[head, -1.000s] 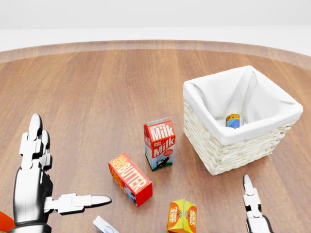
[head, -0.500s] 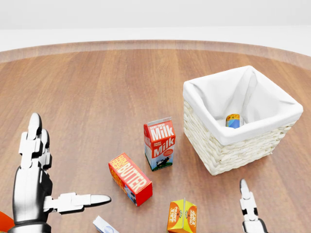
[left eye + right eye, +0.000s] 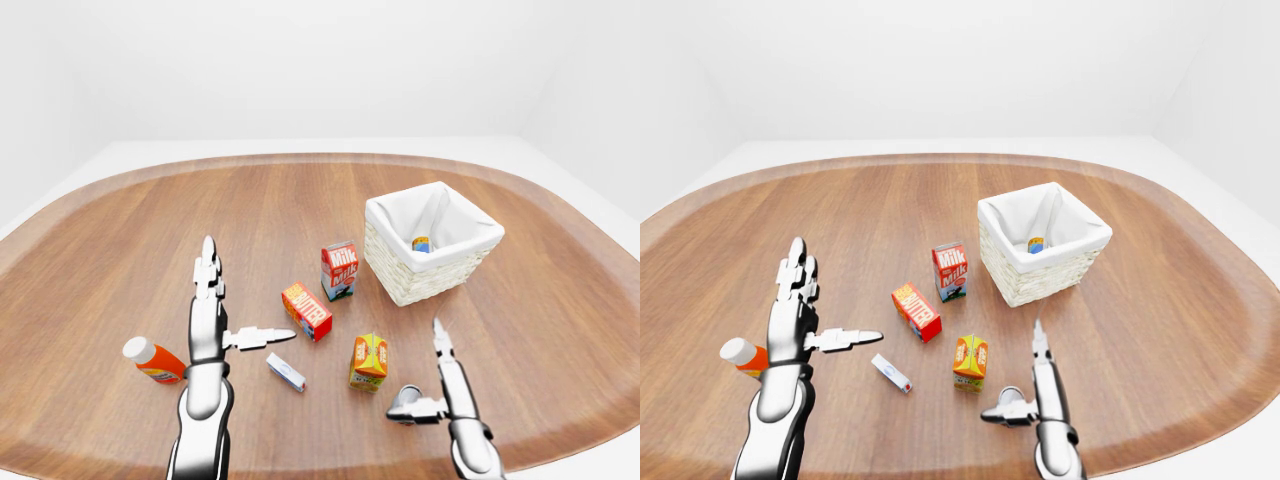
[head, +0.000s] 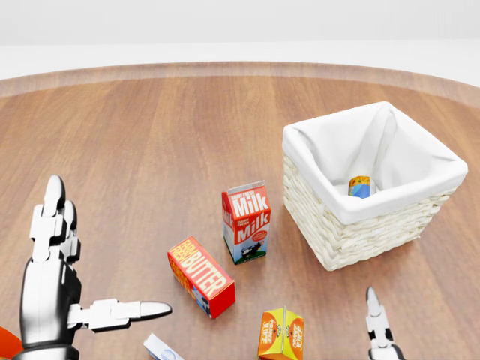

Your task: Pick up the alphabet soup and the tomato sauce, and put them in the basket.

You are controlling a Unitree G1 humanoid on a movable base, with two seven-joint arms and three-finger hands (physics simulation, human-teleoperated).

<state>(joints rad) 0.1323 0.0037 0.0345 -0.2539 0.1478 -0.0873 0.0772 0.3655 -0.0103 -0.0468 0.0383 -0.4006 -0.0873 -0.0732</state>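
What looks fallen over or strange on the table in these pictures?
A few things lie on their sides: the orange bottle with a white cap beside the left hand, the butter box, and a small white carton. A grey can lies by the open right hand. The milk carton and the basket stand upright.

We've got a reddish-brown wood-grain table, a cream wicker basket with plain white lining, and a blue-and-yellow can in it. The milk carton is red and white, the butter box red-orange with pale lettering, the juice carton orange-yellow. Both hands are white with dark joints.
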